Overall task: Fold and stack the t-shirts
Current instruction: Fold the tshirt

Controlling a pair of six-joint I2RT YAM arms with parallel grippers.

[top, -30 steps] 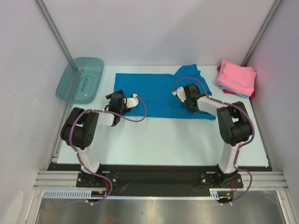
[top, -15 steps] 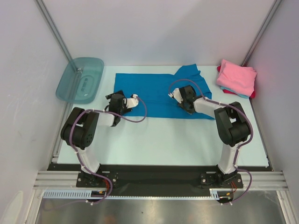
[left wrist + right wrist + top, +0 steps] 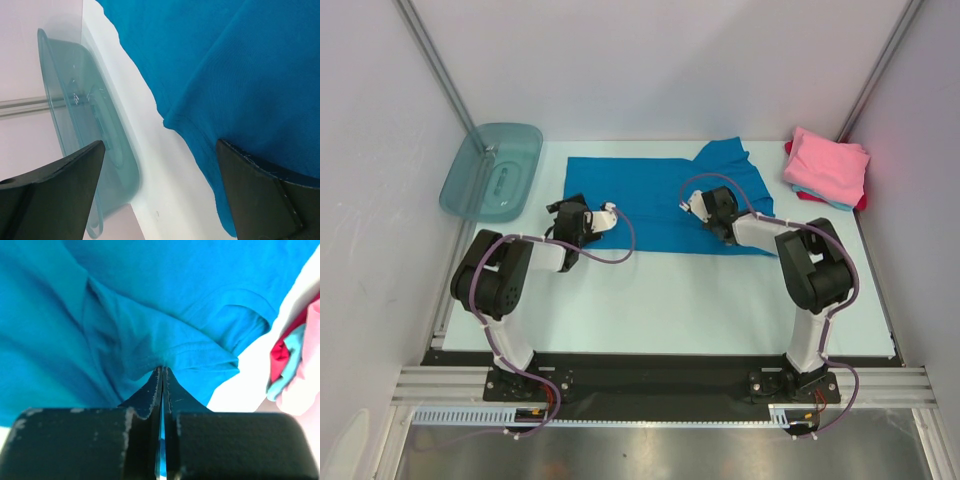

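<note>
The bright blue t-shirt (image 3: 655, 195) lies spread flat across the middle of the table (image 3: 670, 290), its lower part folded over, its right end creased and a sleeve bunched toward 1 o'clock. The right gripper (image 3: 704, 203) sits on its right half, fingers clamped on a pinched ridge of the blue cloth. The left gripper (image 3: 580, 215) is at the shirt's left edge, jaws spread wide and empty, the hem beneath the gap. At 2 o'clock from the right gripper, a pink shirt (image 3: 828, 162) tops a folded stack showing light blue and red edges.
</note>
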